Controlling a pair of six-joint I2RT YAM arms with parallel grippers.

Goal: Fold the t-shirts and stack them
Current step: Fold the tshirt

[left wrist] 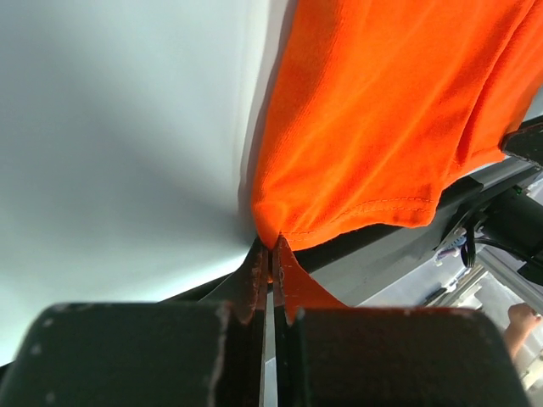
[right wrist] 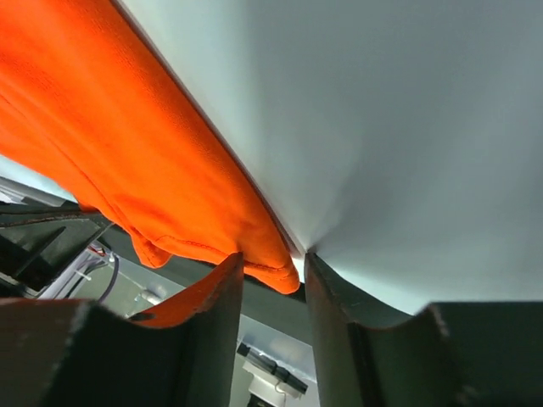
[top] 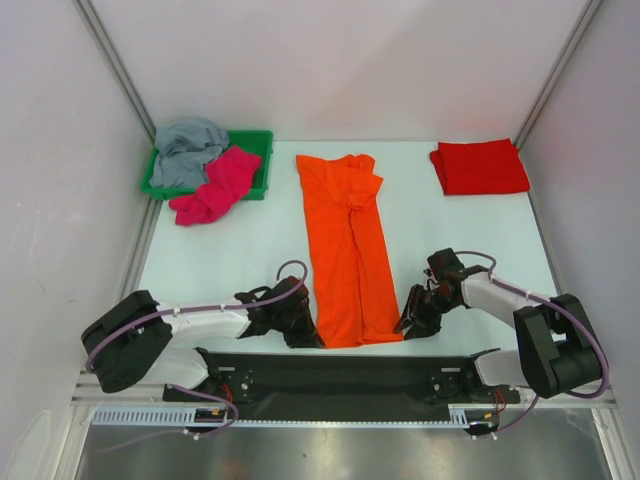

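An orange t-shirt (top: pixel 345 250), folded into a long strip, lies down the middle of the table. My left gripper (top: pixel 307 337) is at its near left corner. In the left wrist view the gripper (left wrist: pixel 271 244) is shut on that corner of the orange cloth (left wrist: pixel 382 119). My right gripper (top: pixel 408 325) is at the near right corner. In the right wrist view it (right wrist: pixel 273 259) is open, with the orange hem corner (right wrist: pixel 170 170) between its jaws. A red t-shirt (top: pixel 480 167) lies folded at the back right. A grey t-shirt (top: pixel 188 148) and a magenta pink t-shirt (top: pixel 215 187) are bunched at the back left.
A green plastic tray (top: pixel 258 145) at the back left holds the grey shirt; the pink shirt hangs over its front rim onto the table. The black base rail (top: pixel 340 375) runs along the near edge. White walls enclose the table.
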